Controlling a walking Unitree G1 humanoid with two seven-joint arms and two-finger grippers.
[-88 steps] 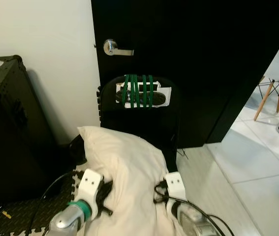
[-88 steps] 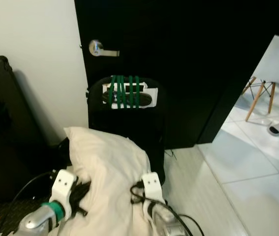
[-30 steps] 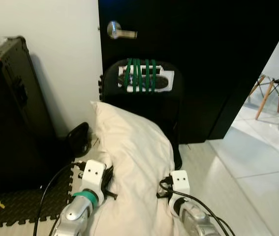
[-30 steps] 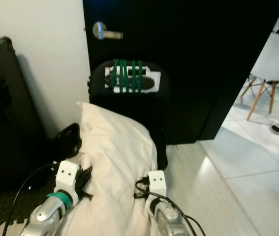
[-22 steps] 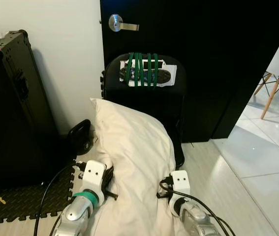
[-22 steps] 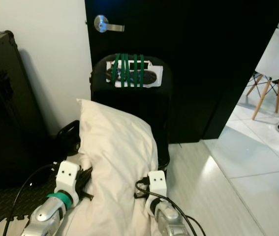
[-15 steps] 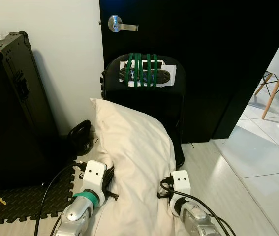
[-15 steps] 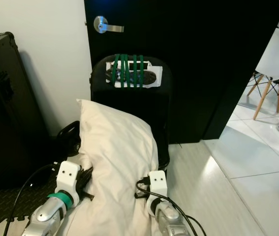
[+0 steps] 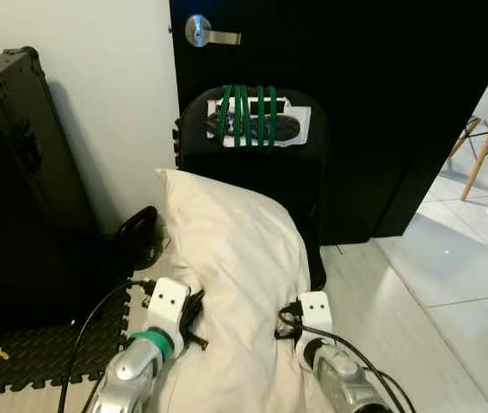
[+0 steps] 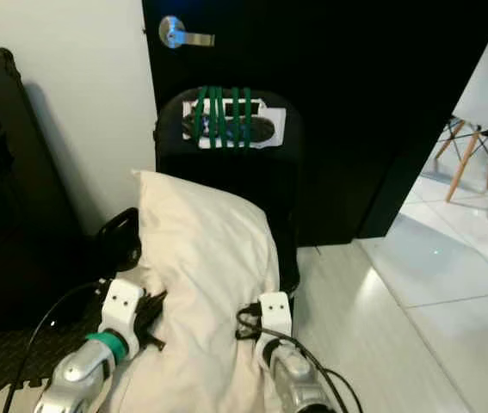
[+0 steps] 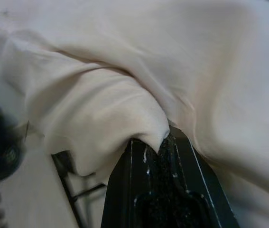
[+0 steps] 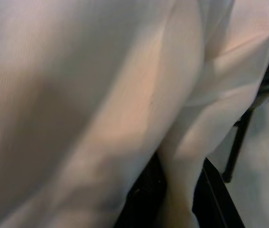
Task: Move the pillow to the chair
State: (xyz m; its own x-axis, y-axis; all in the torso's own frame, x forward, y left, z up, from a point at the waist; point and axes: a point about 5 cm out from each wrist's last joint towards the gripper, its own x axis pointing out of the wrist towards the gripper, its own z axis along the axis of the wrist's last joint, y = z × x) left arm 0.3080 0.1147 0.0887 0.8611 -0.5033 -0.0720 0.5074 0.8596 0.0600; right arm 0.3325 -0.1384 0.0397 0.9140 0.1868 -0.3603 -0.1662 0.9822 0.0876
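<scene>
Against the white wall stands a black door with a silver lever handle, and right before it a black folding chair whose backrest carries a white label wrapped in green straps. To the robot's left sits a tall black case on dark foam matting, with a small black kettlebell beside it; pale floor tiles stretch off to the right. The cream pillow is held up between both arms, its far end lying over the chair's seat and reaching toward the backrest. The left gripper is pinched on a fold of the pillow's left edge, the cloth bunched between its black fingers. The right gripper is closed on the pillow's right edge, fabric pressed between its fingers.
</scene>
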